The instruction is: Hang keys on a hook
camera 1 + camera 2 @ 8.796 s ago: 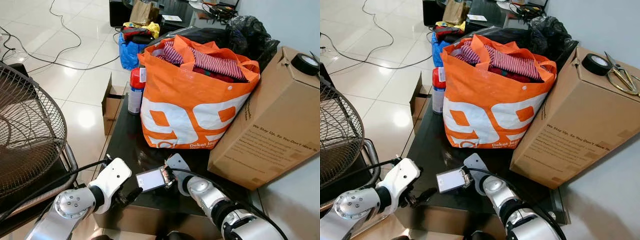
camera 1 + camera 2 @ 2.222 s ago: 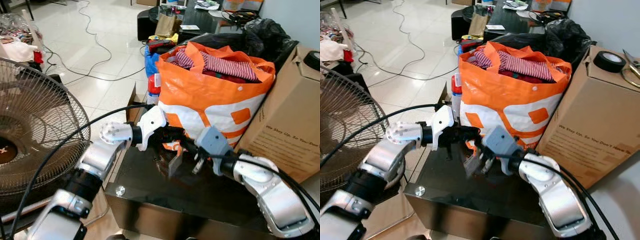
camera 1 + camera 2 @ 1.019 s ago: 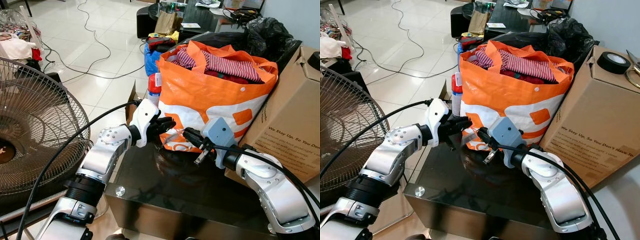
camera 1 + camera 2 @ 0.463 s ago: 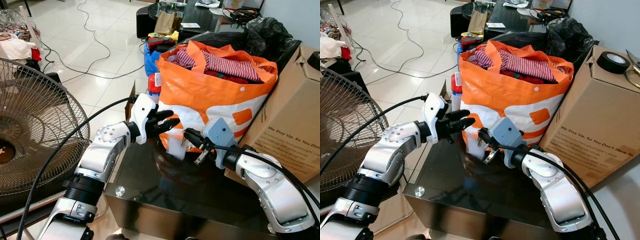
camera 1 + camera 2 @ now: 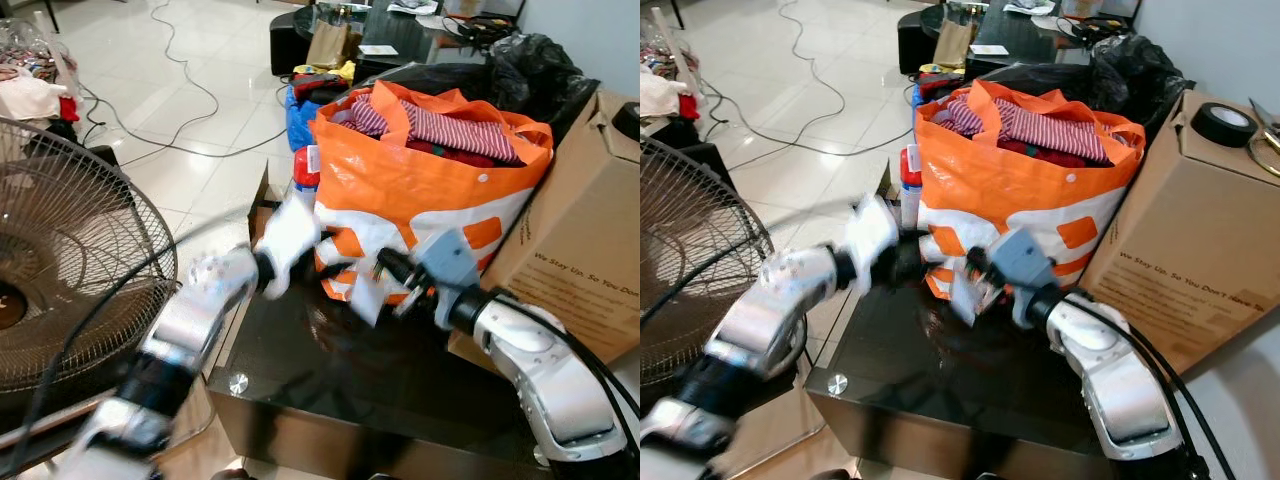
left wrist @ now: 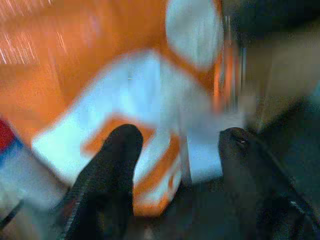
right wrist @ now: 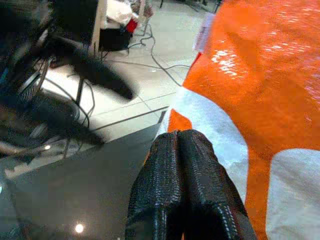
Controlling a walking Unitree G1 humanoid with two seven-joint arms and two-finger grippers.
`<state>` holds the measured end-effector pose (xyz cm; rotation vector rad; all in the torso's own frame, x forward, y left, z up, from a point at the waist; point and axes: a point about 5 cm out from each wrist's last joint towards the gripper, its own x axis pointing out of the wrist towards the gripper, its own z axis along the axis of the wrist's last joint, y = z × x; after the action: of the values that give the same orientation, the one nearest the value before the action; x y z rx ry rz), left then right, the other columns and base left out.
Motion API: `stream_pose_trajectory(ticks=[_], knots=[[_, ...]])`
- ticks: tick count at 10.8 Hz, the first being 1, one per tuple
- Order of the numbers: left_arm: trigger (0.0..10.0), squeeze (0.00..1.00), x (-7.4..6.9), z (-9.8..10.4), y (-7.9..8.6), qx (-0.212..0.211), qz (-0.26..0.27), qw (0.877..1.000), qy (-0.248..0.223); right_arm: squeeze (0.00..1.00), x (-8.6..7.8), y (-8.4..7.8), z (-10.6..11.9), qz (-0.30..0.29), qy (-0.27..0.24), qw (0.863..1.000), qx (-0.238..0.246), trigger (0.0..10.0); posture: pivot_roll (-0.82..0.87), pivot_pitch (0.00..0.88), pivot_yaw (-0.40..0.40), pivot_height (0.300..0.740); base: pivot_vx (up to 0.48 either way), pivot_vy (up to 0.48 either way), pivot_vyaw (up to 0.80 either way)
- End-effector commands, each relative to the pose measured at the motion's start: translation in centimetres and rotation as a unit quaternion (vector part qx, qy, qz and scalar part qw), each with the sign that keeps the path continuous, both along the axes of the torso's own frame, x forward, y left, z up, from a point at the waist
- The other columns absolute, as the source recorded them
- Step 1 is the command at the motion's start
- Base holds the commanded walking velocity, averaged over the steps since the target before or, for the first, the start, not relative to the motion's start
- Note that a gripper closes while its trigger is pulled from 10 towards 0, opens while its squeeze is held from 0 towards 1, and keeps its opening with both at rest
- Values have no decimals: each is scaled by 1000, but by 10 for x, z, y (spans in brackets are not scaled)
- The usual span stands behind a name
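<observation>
Above the bench [image 5: 400,370], the right tool [image 5: 385,262] is seemingly clenching the keys [image 5: 366,297], dangling them just beyond the left tool's [image 6: 180,136] spread fingers.

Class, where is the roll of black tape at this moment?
In the right eye view, the tape lies flat on top of the cardboard box at the far right, beside the orange bag.

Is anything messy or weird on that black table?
Yes. The orange bag on the black table is stuffed so full that striped clothes bulge out of its top. Scissors and a roll of tape sit on top of the cardboard box beside it.
</observation>
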<state>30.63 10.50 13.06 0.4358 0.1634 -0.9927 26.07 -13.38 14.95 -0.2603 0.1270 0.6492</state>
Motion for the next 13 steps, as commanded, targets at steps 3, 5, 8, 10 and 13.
stream_pose_trajectory(ticks=[3,5,8,10,13], knots=[[10000,1000,-11,-3,14,-5,36,999,0,0,3,-7,8,-26,-11,999,29,0,-25,0,-72,740,0,0,0],[10000,1000,-22,-3,23,-69,88,994,2,0,-3,-7,4,-38,-1,998,41,0,-33,0,-66,740,0,0,0],[10000,212,-23,-1,35,-104,231,967,-24,0,-13,-11,-9,-132,19,989,69,0,-42,0,-52,740,0,0,0],[10000,47,-25,3,42,-119,281,951,-42,0,-16,-11,-19,-206,20,971,119,0,-38,0,-41,740,0,0,0],[10000,51,-22,6,40,-108,282,952,-53,0,-12,-11,-23,-224,23,968,114,10000,-34,0,-37,740,0,0,0]])
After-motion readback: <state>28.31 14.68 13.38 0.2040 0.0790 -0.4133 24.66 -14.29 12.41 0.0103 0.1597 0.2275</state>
